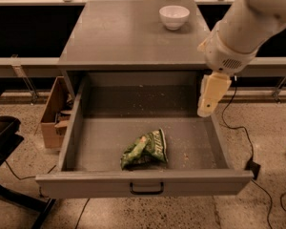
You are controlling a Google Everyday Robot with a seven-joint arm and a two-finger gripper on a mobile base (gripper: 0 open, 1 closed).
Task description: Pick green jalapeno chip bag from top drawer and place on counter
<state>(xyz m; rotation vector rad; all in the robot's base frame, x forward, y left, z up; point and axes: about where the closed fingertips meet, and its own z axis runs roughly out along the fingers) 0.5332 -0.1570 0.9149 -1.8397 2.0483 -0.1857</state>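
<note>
The green jalapeno chip bag [145, 149] lies crumpled on the floor of the open top drawer [86, 142], near the front panel with its black handle [146, 189]. The counter [119, 35] is the grey cabinet top behind the drawer. My gripper [206, 109] hangs from the white arm over the drawer's right side, above and to the right of the bag, pointing down. It holds nothing.
A white bowl [174, 16] stands at the back right of the counter. A brown cardboard box [54, 113] sits on the floor left of the drawer. A black chair base [5, 142] is at far left. Cables [243, 142] run on the floor at right.
</note>
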